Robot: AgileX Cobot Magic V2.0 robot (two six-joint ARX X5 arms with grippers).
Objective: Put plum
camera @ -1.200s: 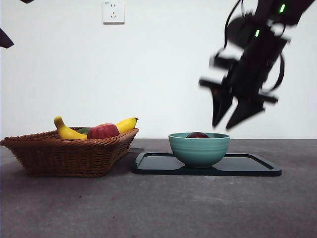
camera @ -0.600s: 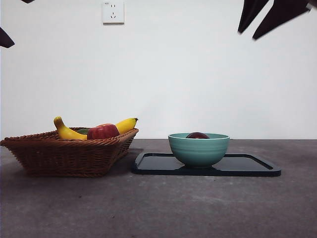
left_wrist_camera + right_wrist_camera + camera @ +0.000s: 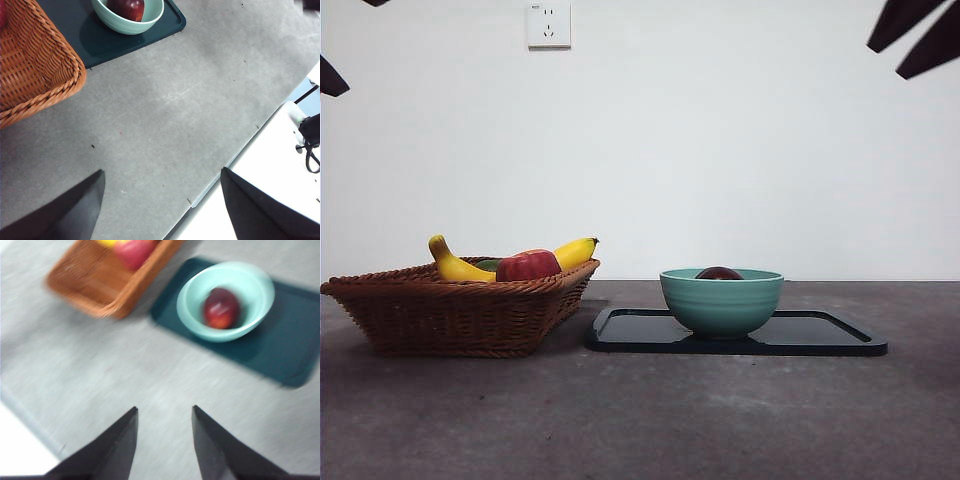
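The plum lies inside a teal bowl on a dark tray, beside a wicker basket holding a banana and an apple. The right gripper, spread and empty, hangs high above; the left gripper, also spread, waits apart.

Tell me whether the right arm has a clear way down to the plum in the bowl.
Probably yes. The plum lies alone in the open-topped bowl, nothing covering it. The right gripper is raised clear of the table with its jaws apart and empty, and the left gripper waits away from the bowl.
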